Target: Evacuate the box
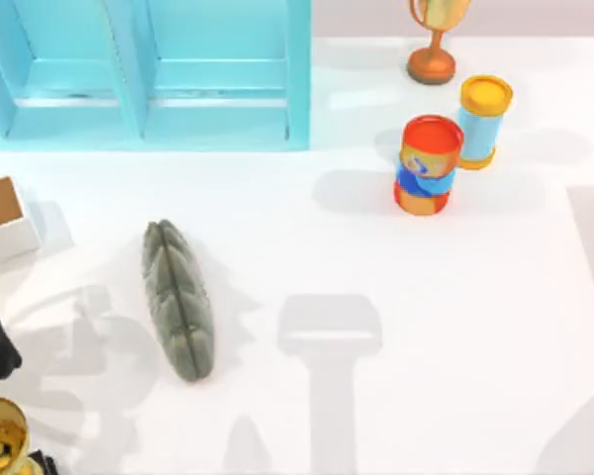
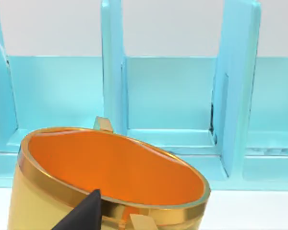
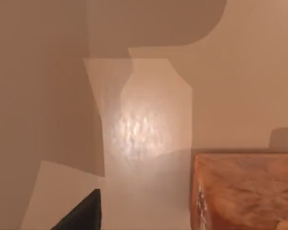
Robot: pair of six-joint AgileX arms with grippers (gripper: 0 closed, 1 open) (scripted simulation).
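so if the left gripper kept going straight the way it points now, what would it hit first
Probably the light-blue cabinet: past the gold cup at the left gripper, the left wrist view faces its open compartments. Depth is unclear.

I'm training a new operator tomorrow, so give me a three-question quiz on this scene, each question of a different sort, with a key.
1. True or false: the box stands at the table's left edge.
2. Which thing lies nearest the box? A. the grey cushion B. the red can C. the blue can
3. Fill in: in the left wrist view, the left gripper is at the rim of a gold ____ with an orange inside.

Key: 1 true; 2 A; 3 cup
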